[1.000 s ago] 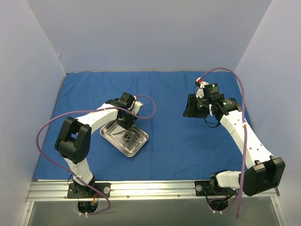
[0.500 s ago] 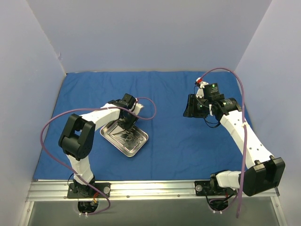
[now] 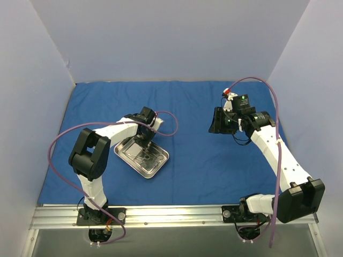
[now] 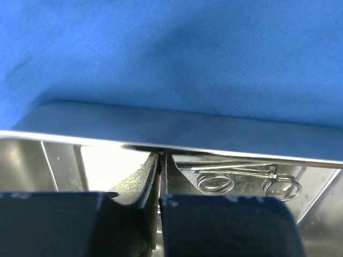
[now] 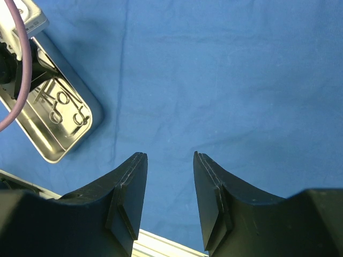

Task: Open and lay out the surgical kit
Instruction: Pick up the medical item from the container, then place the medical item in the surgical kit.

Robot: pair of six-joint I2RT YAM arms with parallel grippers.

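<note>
One blue cloth (image 3: 203, 155), one steel tray (image 3: 159, 166), two arms (image 3: 110, 131) (image 3: 278, 155); instruments (image 5: 64, 104) too small to count.

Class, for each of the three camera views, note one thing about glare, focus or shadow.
Left wrist: white glare inside the steel tray, the blue cloth mirrored along its rim. Right wrist: cloth weave in focus, the right gripper dark against it. Top external: even light, no hard shadows.

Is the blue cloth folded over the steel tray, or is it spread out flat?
Spread out. The blue cloth lies flat under the steel tray, which sits uncovered with instruments visible inside.
</note>
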